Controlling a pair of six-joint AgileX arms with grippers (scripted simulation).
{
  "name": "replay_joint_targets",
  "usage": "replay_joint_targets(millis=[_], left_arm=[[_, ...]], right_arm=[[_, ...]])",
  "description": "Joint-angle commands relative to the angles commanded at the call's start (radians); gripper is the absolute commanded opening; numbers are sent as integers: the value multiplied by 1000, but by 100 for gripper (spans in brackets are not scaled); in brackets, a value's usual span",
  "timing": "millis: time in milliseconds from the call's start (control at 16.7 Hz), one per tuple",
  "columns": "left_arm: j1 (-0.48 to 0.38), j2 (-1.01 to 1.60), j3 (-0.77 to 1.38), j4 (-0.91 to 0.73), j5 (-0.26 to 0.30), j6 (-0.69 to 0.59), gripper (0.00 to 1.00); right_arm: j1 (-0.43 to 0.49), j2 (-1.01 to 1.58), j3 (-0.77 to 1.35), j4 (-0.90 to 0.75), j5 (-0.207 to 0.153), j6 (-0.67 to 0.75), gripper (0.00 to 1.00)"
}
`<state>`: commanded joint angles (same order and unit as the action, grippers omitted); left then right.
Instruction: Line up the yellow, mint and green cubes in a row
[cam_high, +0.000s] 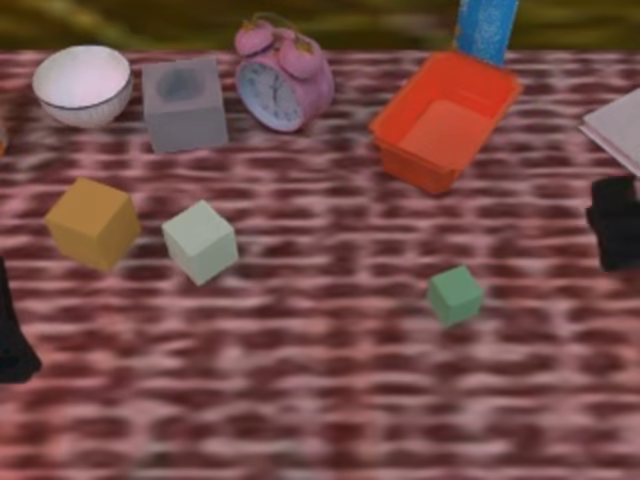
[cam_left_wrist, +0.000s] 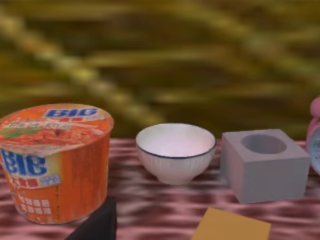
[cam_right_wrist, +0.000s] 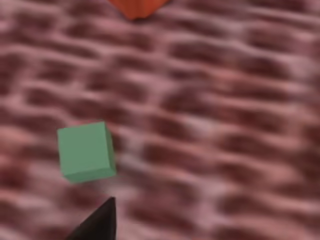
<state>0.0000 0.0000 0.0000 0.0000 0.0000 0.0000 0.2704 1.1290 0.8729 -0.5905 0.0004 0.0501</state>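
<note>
The left gripper (cam_high: 12, 345) sits at the worktop's (cam_high: 300, 400) left edge and the right gripper (cam_high: 615, 220) at its right edge, both parked clear of the cubes; whether either one's fingers are spread or pressed together I cannot tell. The green cube (cam_high: 455, 294) lies alone right of centre, well apart from the other two, and shows near the right arm's dark fingertip (cam_right_wrist: 102, 220) in that wrist view. The mint cube (cam_high: 201, 241) and the yellow cube (cam_high: 92, 222) sit near each other on the left, not touching. Farther back stand a white bowl (cam_high: 82, 84), a grey block (cam_high: 184, 103) with a round hollow, a pink alarm clock (cam_high: 280, 80) and an orange bin (cam_high: 445, 120). A noodle cup (cam_left_wrist: 55, 160) shows beside the bowl in the left wrist view.
</note>
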Motion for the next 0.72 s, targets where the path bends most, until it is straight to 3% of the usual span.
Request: replay_joint_targets(millis=[360,720], left_arm=[[0,0,0,0,0,0,100],[0,0,0,0,0,0,100]], right_arm=[[134,598,429,-304,1,25,100],[220,942,727,-479,2,43,100]])
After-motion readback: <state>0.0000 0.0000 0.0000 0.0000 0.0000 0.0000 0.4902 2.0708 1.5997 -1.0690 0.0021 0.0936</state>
